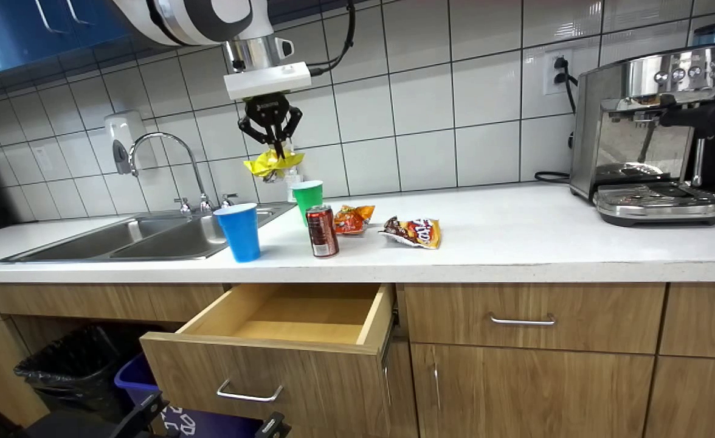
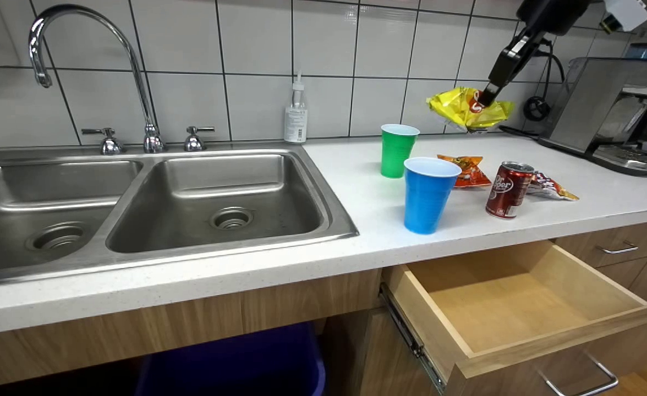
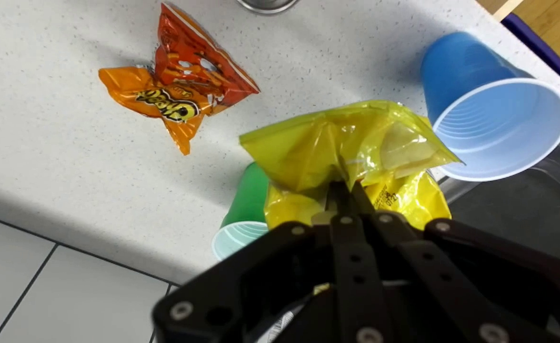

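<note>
A yellow snack bag point(image 1: 264, 163) hangs in the air with my gripper point(image 1: 279, 152) shut on it, in both exterior views. In the wrist view the gripper point(image 3: 349, 190) pinches a crumpled fold of the yellow bag point(image 3: 304, 143). Below stand a green cup point(image 2: 396, 157) and a nearer blue cup point(image 2: 427, 201), both upright on the counter. A dark red soda can point(image 1: 322, 231) stands beside an orange Cheetos bag point(image 3: 175, 90). Right of the can lies a brown and orange bag point(image 1: 418, 232), partly hidden behind the can point(image 2: 509, 192) in an exterior view.
A wooden drawer point(image 2: 538, 302) stands pulled out below the counter's edge. Left are a double sink point(image 2: 329, 220) with a tall faucet point(image 2: 146, 104) and a soap bottle point(image 2: 296, 118) against the tiles. A coffee machine point(image 1: 643, 134) stands at the right. Bins sit under the sink.
</note>
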`<state>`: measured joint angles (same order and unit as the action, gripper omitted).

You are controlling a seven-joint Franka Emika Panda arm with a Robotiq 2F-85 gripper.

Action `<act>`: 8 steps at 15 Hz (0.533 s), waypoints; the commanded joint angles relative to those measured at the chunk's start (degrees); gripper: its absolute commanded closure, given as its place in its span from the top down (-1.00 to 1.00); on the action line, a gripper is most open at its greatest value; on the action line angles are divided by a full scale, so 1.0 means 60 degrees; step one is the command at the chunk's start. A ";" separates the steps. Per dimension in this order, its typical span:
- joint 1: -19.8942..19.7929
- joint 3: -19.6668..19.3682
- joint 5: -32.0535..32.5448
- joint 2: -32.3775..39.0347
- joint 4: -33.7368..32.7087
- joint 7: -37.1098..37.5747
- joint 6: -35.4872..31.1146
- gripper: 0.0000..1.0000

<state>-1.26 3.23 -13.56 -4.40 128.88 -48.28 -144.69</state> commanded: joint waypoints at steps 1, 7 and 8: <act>0.0353 -0.0303 -0.0143 -0.0967 0.0912 -0.0050 0.0055 -1.00; 0.0678 -0.0869 0.0061 -0.2057 0.2118 -0.0296 0.0238 -1.00; 0.0667 -0.0958 0.0223 -0.2234 0.2332 -0.0249 0.0222 -1.00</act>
<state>1.85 -0.19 -13.46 -12.79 138.50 -48.31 -144.66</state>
